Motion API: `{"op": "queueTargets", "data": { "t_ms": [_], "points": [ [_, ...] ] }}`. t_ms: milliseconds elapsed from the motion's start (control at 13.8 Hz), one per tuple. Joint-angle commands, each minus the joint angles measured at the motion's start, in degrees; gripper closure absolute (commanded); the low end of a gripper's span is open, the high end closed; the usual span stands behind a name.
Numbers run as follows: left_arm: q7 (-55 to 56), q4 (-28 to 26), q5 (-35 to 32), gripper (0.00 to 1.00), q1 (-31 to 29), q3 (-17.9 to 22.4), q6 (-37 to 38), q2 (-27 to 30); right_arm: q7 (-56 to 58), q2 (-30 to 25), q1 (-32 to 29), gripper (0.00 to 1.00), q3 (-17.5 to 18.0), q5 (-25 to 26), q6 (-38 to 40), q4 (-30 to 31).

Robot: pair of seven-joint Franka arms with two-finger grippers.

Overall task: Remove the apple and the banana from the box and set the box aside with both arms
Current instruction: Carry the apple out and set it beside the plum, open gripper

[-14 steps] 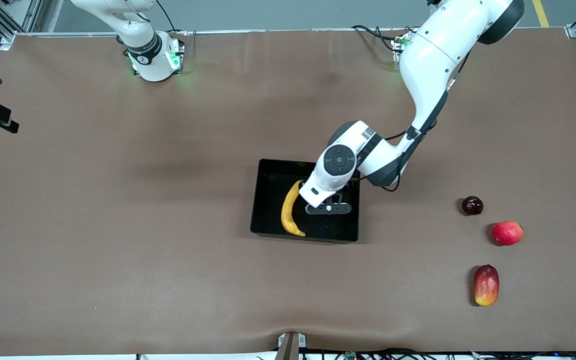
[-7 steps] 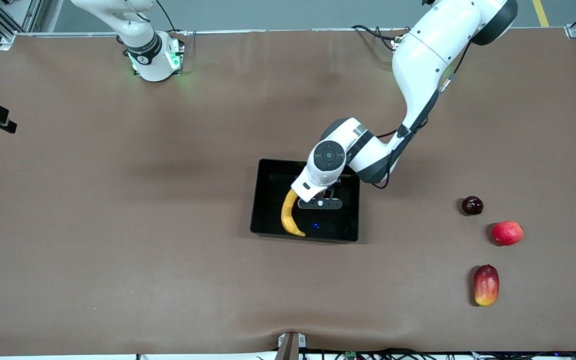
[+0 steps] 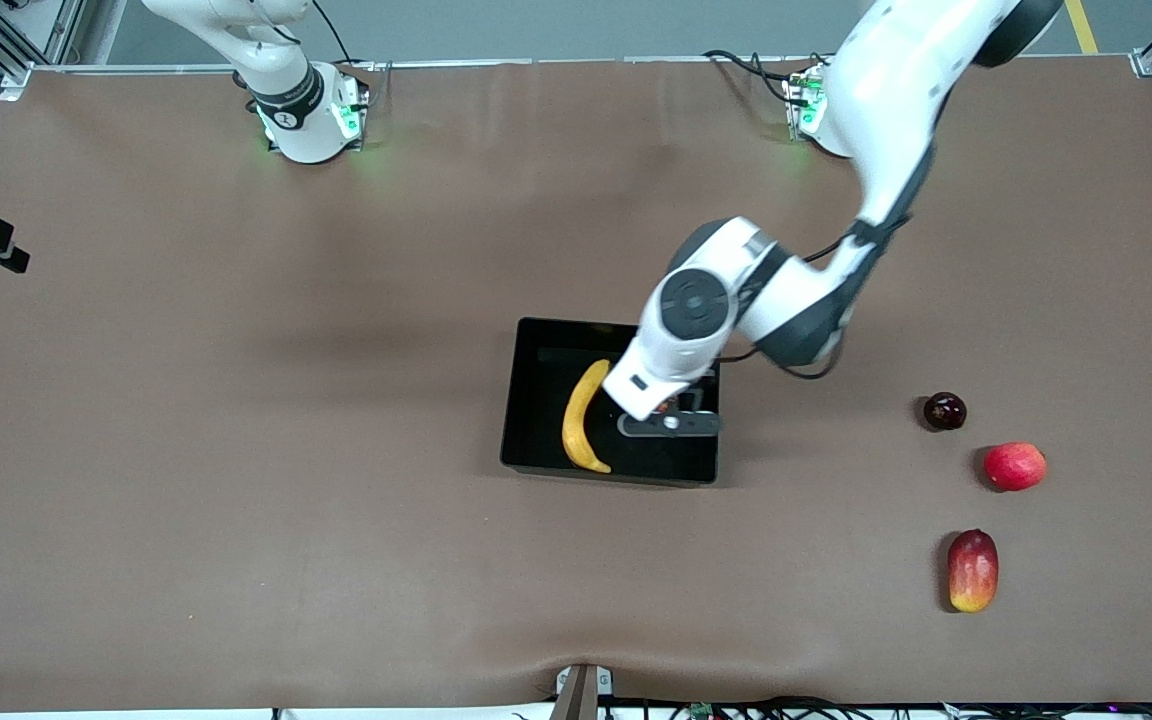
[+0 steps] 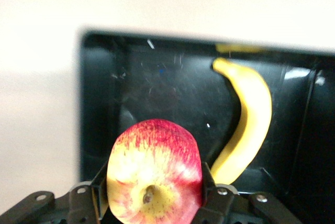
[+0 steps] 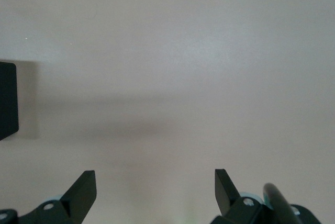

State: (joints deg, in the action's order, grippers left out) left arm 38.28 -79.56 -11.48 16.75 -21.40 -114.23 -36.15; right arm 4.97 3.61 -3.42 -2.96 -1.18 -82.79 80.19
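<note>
Left claw (image 4: 155, 203) is clamped on the small round red apple with yellowish streaks (image 4: 155, 176), stem dimple facing the wrist camera, and it's hanging over the glossy black rectangular shallow plastic box (image 3: 536, 400), toward the left arm's end of it. From the front camera the apple itself is hidden under the wrist, so I can't say how high off the box floor it is.

Key relation for the next bit: the long curved yellow banana (image 3: 581, 417) lies in the box just beside the claw, toward the right arm's end, its long axis running roughly from the robots' edge toward the front camera. Left arm is way nearer to it; I'd guess the apple goes out first, toward the left arm's end.

Right claw (image 5: 155, 190) is spread wide, holding nothing, waiting over bare brown counter (image 3: 236, 450).

Count: 1 apple, 1 banana, 1 box, 2 arms. Extras on the counter, well apart from the box: 1 dark round fruit (image 3: 944, 411), 1 plain red-pink fruit (image 3: 1015, 466), 1 oblong red-yellow mango (image 3: 972, 570).
</note>
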Motion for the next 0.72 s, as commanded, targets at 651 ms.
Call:
{"op": "queueTargets", "data": {
  "t_ms": [651],
  "points": [
    [-31.33, -9.1, -6.25, 1.0, -25.61, -0.13, 6.42, 6.27, -0.05, 2.36, -0.54, 0.0, 0.59, 0.3, -0.36, -0.03]
  ]
}}
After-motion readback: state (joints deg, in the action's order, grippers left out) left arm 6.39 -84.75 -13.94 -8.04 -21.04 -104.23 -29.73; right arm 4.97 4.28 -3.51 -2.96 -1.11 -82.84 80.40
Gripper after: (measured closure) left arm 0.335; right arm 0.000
